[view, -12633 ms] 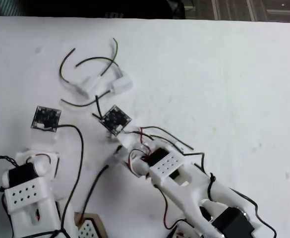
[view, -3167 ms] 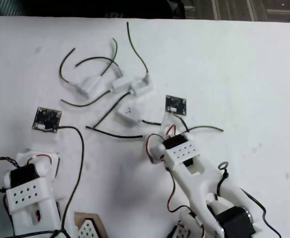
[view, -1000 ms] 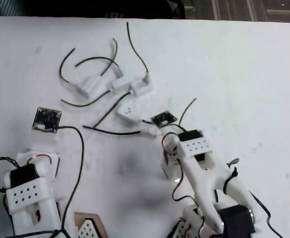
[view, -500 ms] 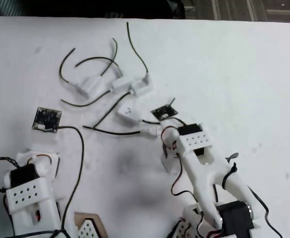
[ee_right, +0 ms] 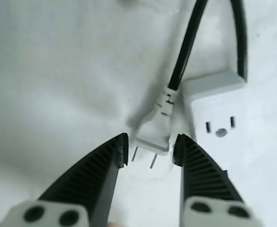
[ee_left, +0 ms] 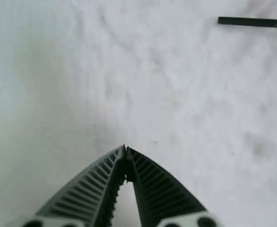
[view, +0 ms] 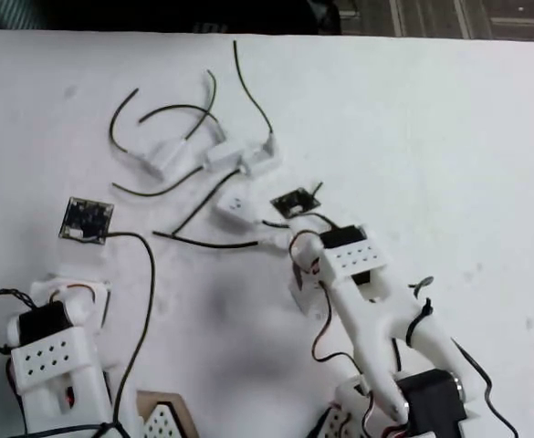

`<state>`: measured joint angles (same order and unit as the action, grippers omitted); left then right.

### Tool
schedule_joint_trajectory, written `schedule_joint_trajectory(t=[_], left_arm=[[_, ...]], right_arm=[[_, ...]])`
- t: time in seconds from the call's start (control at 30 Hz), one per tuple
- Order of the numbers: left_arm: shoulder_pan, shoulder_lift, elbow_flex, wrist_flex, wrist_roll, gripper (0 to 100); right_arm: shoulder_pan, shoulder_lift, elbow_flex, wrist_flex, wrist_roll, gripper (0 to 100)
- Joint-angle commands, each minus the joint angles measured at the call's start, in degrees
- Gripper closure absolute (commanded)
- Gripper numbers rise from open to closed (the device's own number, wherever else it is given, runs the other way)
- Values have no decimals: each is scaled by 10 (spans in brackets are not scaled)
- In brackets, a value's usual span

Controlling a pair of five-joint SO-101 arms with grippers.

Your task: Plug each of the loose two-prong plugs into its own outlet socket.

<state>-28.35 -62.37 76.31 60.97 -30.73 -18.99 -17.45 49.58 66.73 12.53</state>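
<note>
We see a counter (view: 449, 119) with a white, matt top, faintly mottled and a little rumpled, like cloth or paper. The plug (ee_right: 152, 137) looks like smooth, pale, matt plastic, with two thin prongs of bare metal. Its cord (ee_right: 188, 42) is black with a slight sheen, and we take it for rubbery sheathing. The outlet (ee_right: 216, 111) is smooth white plastic. The left gripper (ee_left: 125, 153) and right gripper (ee_right: 151, 144) have ribbed, dull black plastic faces. The right arm (view: 367, 310) is matt white plastic.

Plug (ee_right: 153, 132) between parted pincer (ee_right: 151, 144) tips
</note>
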Motion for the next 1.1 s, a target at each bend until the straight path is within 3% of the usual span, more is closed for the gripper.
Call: schedule_joint_trajectory(t=[0.0, 0.47, 0.67, 0.93, 1.07], left_arm=[[0, -8, 0, -9, 1, 976], [0, -8, 0, -9, 1, 976], [0, -8, 0, -9, 1, 976], [0, -8, 0, -9, 1, 976], [0, -8, 0, -9, 1, 976]], right_arm=[[18, -3, -34, -1, -5, 836], [30, 26, -33, -6, -5, 837], [30, 115, -37, -72, -5, 837], [16, 134, -62, -78, -5, 972], [0, 133, -64, -72, -5, 980]])
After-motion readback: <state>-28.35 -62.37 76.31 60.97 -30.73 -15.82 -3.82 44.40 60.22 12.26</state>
